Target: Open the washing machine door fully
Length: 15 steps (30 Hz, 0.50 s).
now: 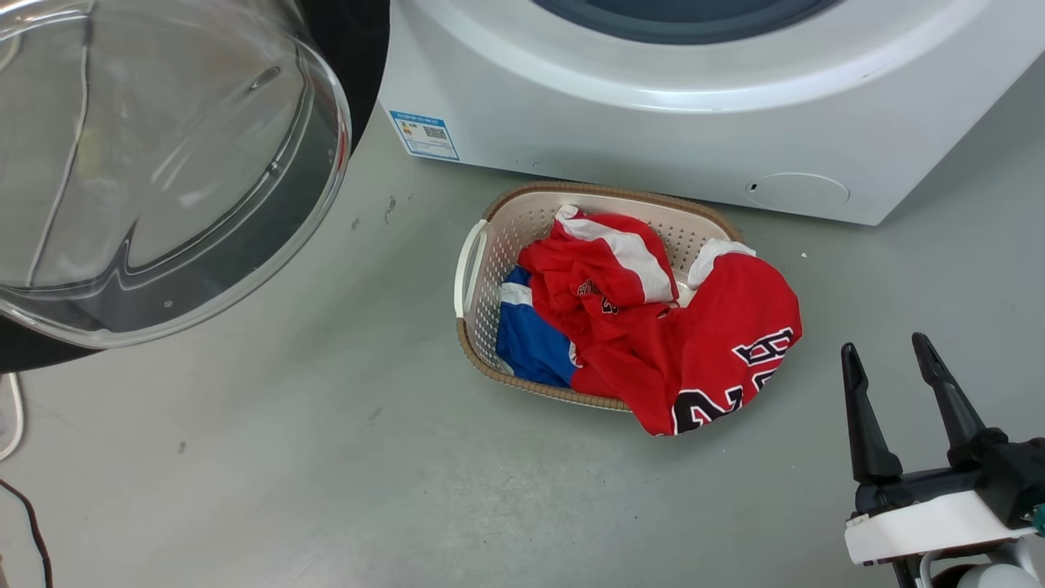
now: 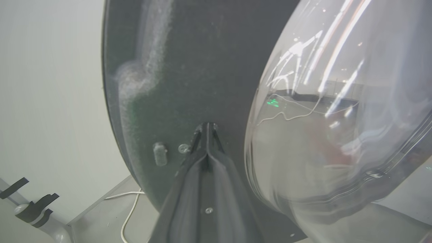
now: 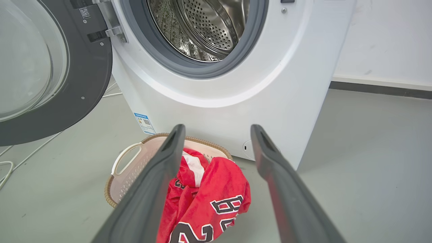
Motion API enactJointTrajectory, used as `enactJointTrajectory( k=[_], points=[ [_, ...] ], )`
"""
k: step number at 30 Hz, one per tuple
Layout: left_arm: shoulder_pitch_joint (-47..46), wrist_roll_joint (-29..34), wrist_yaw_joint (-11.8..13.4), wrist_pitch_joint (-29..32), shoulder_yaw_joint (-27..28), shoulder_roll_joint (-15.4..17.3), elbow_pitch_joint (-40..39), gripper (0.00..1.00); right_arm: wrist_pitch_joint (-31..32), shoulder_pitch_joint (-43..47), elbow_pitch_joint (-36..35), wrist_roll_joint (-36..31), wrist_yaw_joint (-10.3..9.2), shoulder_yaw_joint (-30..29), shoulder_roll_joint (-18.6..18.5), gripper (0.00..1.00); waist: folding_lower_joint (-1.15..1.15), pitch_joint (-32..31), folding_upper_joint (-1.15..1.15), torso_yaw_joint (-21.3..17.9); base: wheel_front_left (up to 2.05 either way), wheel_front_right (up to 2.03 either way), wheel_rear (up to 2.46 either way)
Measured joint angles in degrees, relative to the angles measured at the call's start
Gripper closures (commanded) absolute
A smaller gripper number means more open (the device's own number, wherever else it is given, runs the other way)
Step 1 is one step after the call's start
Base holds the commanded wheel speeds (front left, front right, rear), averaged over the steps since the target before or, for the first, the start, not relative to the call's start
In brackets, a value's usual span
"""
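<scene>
The washing machine door (image 1: 163, 163), black with a bulging glass bowl, stands swung out to the left of the white washing machine (image 1: 653, 139). In the right wrist view the door (image 3: 91, 77) hangs on its hinge beside the open steel drum (image 3: 202, 27). My left gripper (image 2: 206, 125) is shut, and its joined tips touch the door's dark inner face (image 2: 189, 67) just beside the glass bowl (image 2: 337, 135). My right gripper (image 1: 886, 347) stands open low at the right, away from the machine, with nothing between its fingers (image 3: 217, 130).
A cream laundry basket (image 1: 469, 269) with red and blue jerseys (image 1: 694, 343) sits on the grey floor right before the machine. White cables (image 3: 20, 158) lie on the floor under the door. A white wall (image 3: 388, 40) runs to the right of the machine.
</scene>
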Motion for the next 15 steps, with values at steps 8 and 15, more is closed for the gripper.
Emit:
enactJointTrajectory(
  k=[8,15],
  points=[
    [-0.01,1.94,-1.33,0.0,0.26,0.25,1.09,1.0,0.0,0.19,0.96,-0.24,0.0,0.22,0.91,0.0,0.0,-2.21,0.0,0.34,0.0,0.0,0.0],
    [2.76,3.11,-2.1,0.0,0.34,-0.46,-0.62,1.0,0.0,1.05,2.16,-0.11,0.0,0.76,1.93,0.0,0.0,-6.09,0.0,0.48,0.0,0.0,0.0]
  ],
)
